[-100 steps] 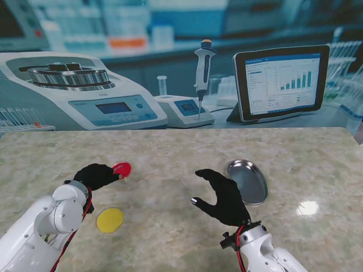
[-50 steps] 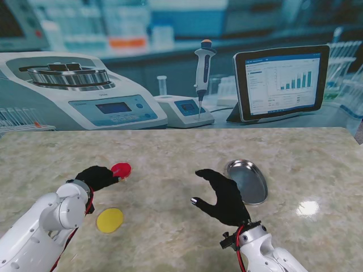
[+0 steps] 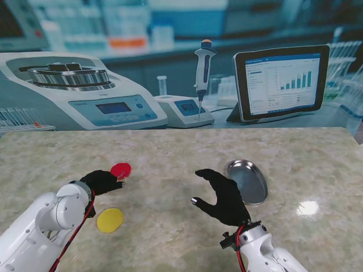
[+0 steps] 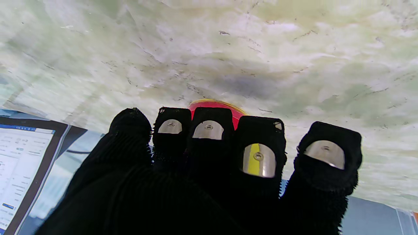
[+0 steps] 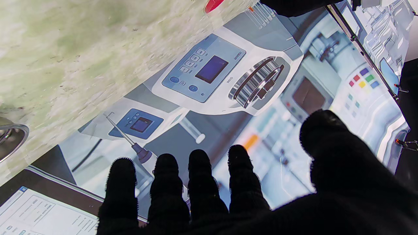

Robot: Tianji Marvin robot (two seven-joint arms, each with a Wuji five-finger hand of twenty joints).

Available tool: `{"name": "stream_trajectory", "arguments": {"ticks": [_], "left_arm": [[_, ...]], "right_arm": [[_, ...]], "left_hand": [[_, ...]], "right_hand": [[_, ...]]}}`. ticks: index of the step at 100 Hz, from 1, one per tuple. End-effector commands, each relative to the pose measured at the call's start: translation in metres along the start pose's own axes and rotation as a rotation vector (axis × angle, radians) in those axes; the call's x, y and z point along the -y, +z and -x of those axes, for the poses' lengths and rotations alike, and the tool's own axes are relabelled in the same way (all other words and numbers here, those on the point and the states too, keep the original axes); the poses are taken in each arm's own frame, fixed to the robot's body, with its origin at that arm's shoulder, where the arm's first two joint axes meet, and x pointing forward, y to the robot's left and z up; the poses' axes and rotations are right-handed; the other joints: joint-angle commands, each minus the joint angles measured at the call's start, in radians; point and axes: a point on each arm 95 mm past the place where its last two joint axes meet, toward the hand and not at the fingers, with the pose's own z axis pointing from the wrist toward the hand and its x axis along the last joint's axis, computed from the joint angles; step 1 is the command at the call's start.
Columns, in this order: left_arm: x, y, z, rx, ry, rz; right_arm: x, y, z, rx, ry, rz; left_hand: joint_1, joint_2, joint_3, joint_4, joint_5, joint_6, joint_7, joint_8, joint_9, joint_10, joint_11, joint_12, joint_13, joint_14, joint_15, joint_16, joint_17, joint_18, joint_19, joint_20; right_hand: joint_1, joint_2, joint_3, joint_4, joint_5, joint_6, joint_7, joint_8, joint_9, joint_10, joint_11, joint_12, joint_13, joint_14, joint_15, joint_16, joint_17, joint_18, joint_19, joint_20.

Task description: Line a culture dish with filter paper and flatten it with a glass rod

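A round red paper disc (image 3: 120,170) lies on the marble table to my left. My left hand (image 3: 102,182) sits just nearer to me, its bunched fingertips at the disc's near edge. In the left wrist view the fingertips (image 4: 208,129) cover most of the red disc (image 4: 214,105), so any grip on it is hidden. A yellow paper disc (image 3: 109,220) lies nearer to me, apart from the hand. The shallow metal culture dish (image 3: 248,181) rests right of centre. My right hand (image 3: 224,195) hovers beside it, open, with nothing in it. No glass rod shows.
A printed lab backdrop with a balance, a pipette and a tablet stands along the table's far edge. The dish rim (image 5: 11,138) shows in the right wrist view. Bare marble (image 3: 170,215) lies between my hands.
My left hand has drawn slightly nearer to me, and the red disc stayed where it was. The right hand has not moved.
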Motion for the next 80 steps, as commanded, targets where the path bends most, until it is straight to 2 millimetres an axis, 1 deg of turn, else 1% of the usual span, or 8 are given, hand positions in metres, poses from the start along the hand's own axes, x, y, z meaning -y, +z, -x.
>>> {"name": "stream_trajectory", "arguments": {"ticks": [1, 20, 48, 58, 80], "left_arm": [[-0.001, -0.003, -0.003, -0.015, -0.004, 0.013], [0.003, -0.008, -0.005, -0.036, -0.022, 0.005], [0.014, -0.007, -0.001, -0.024, -0.019, -0.103], [0.013, -0.004, 0.002, -0.006, -0.019, -0.091], [0.005, 0.002, 0.007, 0.026, -0.024, -0.054]], "right_arm": [[0.002, -0.001, -0.003, 0.004, 0.01, 0.003], [0.002, -0.001, -0.003, 0.004, 0.009, 0.001], [0.002, -0.001, -0.003, 0.002, 0.01, 0.0], [0.002, -0.001, -0.003, 0.002, 0.009, 0.0], [0.002, -0.001, -0.003, 0.003, 0.009, -0.002]], "left_hand": [[0.017, 0.028, -0.019, 0.02, 0.032, 0.085, 0.052, 0.026, 0.056, -0.128, 0.069, -0.007, 0.058, -0.05, 0.074, -0.014, 0.029, 0.031, 0.103, -0.025], [0.017, 0.027, -0.021, 0.02, 0.03, 0.083, 0.052, 0.026, 0.056, -0.128, 0.069, -0.007, 0.058, -0.05, 0.074, -0.015, 0.03, 0.03, 0.104, -0.027], [0.018, 0.028, -0.022, 0.019, 0.029, 0.087, 0.051, 0.026, 0.053, -0.127, 0.069, -0.007, 0.055, -0.05, 0.073, -0.016, 0.028, 0.029, 0.104, -0.029], [0.019, 0.027, -0.022, 0.019, 0.03, 0.085, 0.052, 0.026, 0.053, -0.127, 0.069, -0.007, 0.055, -0.05, 0.073, -0.016, 0.028, 0.029, 0.104, -0.03], [0.019, 0.027, -0.023, 0.019, 0.03, 0.086, 0.052, 0.026, 0.053, -0.127, 0.069, -0.007, 0.055, -0.05, 0.073, -0.016, 0.028, 0.029, 0.105, -0.031]], "right_hand": [[0.001, 0.026, 0.002, 0.018, -0.019, 0.003, 0.005, -0.012, -0.012, -0.001, 0.005, -0.001, -0.033, -0.031, -0.019, -0.016, -0.004, -0.031, 0.016, -0.011], [0.001, 0.026, 0.002, 0.018, -0.019, 0.003, 0.004, -0.012, -0.012, -0.001, 0.005, -0.001, -0.032, -0.032, -0.019, -0.016, -0.004, -0.031, 0.015, -0.011], [0.002, 0.024, 0.003, 0.018, -0.019, 0.003, 0.004, -0.012, -0.012, 0.0, 0.006, -0.001, -0.032, -0.031, -0.019, -0.016, -0.004, -0.031, 0.015, -0.011], [0.001, 0.024, 0.004, 0.018, -0.018, 0.002, 0.005, -0.012, -0.012, 0.001, 0.005, -0.001, -0.033, -0.031, -0.019, -0.016, -0.004, -0.031, 0.015, -0.011], [0.001, 0.024, 0.005, 0.018, -0.019, 0.003, 0.005, -0.012, -0.012, 0.0, 0.006, -0.001, -0.032, -0.031, -0.018, -0.016, -0.004, -0.031, 0.016, -0.011]]}}
